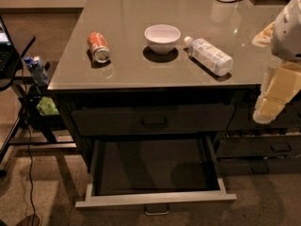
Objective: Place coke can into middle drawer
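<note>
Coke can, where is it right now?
Camera view: the coke can lies sideways on the countertop, left of the white bowl; the end effector hangs at the right edge.

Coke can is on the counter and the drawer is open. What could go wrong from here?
1. The coke can lies on its side near the left of the counter; a nudge may roll it off.
2. The gripper hangs at the far right; reaching across could knock the bowl or the bottle.
3. The middle drawer juts out below; the arm could bump it.
</note>
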Tool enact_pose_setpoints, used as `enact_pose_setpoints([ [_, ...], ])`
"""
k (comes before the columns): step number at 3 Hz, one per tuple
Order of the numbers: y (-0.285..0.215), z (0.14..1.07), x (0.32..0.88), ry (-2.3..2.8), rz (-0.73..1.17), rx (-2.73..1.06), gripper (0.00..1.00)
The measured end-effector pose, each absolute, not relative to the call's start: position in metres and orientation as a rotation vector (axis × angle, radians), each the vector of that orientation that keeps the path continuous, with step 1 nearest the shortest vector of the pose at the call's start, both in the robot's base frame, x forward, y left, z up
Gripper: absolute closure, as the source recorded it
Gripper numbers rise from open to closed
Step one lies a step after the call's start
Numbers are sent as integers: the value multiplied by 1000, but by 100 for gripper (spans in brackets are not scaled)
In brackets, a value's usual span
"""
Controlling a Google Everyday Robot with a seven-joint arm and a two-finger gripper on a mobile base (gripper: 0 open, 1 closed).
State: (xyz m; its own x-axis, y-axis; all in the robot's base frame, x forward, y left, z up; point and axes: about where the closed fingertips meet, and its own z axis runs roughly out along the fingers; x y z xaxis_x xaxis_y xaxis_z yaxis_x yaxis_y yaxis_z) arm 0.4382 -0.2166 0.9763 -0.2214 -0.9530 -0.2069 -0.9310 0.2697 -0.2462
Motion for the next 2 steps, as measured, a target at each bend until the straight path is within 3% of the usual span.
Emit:
enact_pose_setpoints([
  [2,-200,975,461,2219,-74,-1730,0],
])
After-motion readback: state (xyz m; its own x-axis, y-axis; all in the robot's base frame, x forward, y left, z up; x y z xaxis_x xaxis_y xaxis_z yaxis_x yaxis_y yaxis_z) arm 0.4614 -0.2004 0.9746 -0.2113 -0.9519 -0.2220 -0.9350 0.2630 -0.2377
